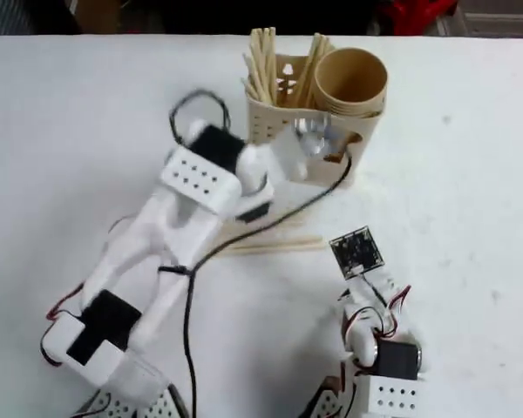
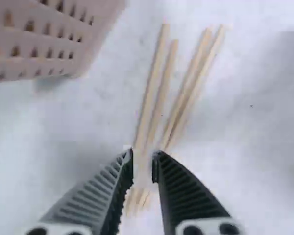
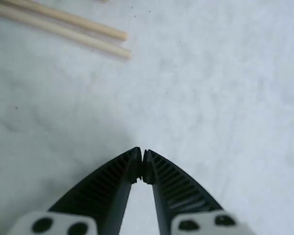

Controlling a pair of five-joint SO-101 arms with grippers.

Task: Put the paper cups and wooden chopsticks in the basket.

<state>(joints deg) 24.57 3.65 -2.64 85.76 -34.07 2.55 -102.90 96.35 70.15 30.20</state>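
Note:
Several wooden chopsticks (image 2: 176,98) lie side by side on the white table, also in the high view as chopsticks (image 1: 279,244) just in front of the basket (image 1: 270,122). My left gripper (image 2: 143,164) is down at their near ends, fingers slightly open over the bundle. The basket holds more chopsticks (image 1: 266,61) and stacked paper cups (image 1: 353,83). My right gripper (image 3: 141,159) hangs shut and empty over bare table, a short way from two chopstick tips (image 3: 112,41).
The perforated basket wall (image 2: 39,39) stands close beside the left gripper. A black cable (image 1: 270,213) runs from the basket side across the chopsticks to the left arm (image 1: 183,209). The right arm (image 1: 370,287) sits at the front right.

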